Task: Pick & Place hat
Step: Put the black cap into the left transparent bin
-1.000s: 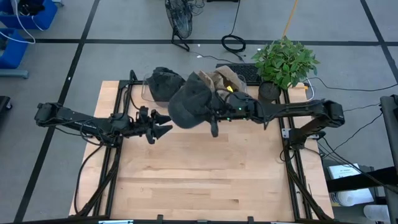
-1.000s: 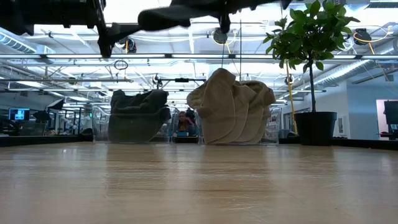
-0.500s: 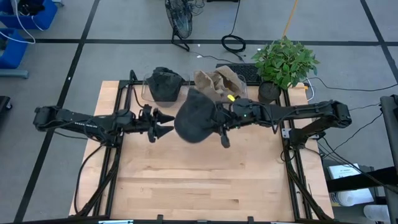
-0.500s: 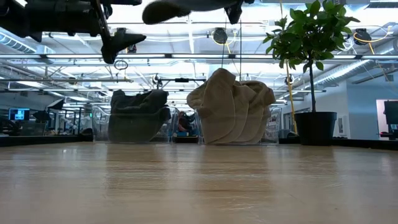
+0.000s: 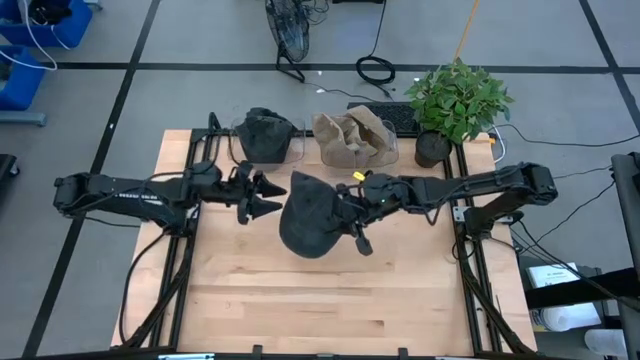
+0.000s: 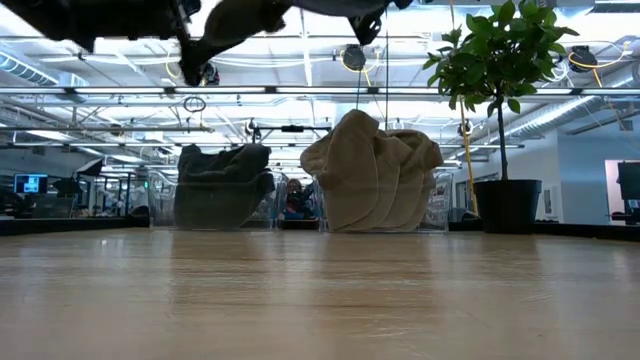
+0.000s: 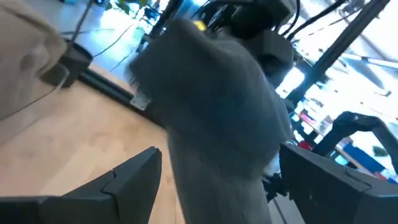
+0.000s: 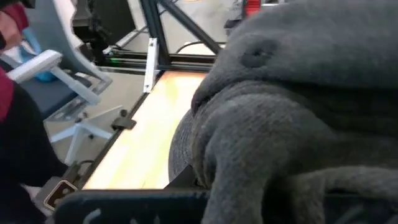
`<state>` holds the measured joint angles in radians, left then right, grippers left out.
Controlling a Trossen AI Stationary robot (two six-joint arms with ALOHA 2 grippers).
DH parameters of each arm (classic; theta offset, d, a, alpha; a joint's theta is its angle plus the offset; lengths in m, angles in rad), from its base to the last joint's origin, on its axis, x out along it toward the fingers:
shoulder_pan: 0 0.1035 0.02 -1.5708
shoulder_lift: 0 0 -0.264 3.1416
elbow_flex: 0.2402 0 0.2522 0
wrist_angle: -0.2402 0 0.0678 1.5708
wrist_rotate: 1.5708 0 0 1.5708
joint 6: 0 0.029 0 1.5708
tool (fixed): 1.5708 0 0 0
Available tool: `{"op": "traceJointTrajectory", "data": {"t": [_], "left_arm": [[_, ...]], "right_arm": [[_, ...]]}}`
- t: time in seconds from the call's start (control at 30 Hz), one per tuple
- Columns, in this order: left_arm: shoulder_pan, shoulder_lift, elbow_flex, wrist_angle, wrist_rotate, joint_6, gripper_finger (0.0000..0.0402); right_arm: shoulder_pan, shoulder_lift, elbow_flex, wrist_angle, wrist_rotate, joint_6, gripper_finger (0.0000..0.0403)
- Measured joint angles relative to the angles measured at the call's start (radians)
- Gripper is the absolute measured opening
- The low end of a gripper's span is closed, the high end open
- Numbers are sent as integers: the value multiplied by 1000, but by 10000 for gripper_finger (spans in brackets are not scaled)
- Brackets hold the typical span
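A dark grey knitted hat (image 5: 310, 222) hangs in the air above the middle of the table, and shows at the top of the low view (image 6: 240, 14). My right gripper (image 5: 350, 212) reaches in from the table's right and is shut on the hat's right side. My left gripper (image 5: 277, 198) is open, level, and points at the hat's left side from close by. In the left wrist view the hat (image 7: 217, 106) stands just ahead of the two spread fingers; I cannot tell whether they touch it. The hat (image 8: 298, 118) fills the right half of the right wrist view. My right gripper holds the hat by its right-hand edge (image 5: 338, 208), coming level from the table's right. The hat itself covers the fingers in the wrist view, so the kind of hold does not show. The hat is lifted clear of the table and sags below and to the left of the fingers.
Two clear bins stand at the table's far edge: one with dark hats (image 5: 265, 135), one with tan hats (image 5: 350, 138). A potted plant (image 5: 455, 100) stands at the far right corner. Bare wood (image 5: 320, 300) lies toward the near edge.
My right gripper has carried the hat from beside the bins toward the table's near edge, over the middle, still shut on it. My left gripper, still open, has barely moved.
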<state>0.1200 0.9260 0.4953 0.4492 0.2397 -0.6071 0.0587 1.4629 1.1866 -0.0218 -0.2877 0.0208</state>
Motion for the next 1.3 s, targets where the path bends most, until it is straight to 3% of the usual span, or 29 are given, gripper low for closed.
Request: {"op": "traceJointTrajectory", "data": {"t": [0.3,0.63,0.8,0.97,1.17,1.3], "left_arm": [[0,174,163,-97,125,41,321],[-2,245,268,-109,177,105,321],[-9,260,285,-149,178,114,309],[-18,260,285,-164,133,179,222],[-29,260,285,-167,102,223,47],[-30,260,285,-183,90,251,36]], "right_arm": [[-19,8,0,-3,-5,-7,6],[-39,7,1,-26,2,-5,5],[-48,7,1,-65,54,16,8],[-48,7,1,-79,100,100,12],[-49,8,1,-83,190,128,30],[-49,8,2,-112,195,153,73]]}}
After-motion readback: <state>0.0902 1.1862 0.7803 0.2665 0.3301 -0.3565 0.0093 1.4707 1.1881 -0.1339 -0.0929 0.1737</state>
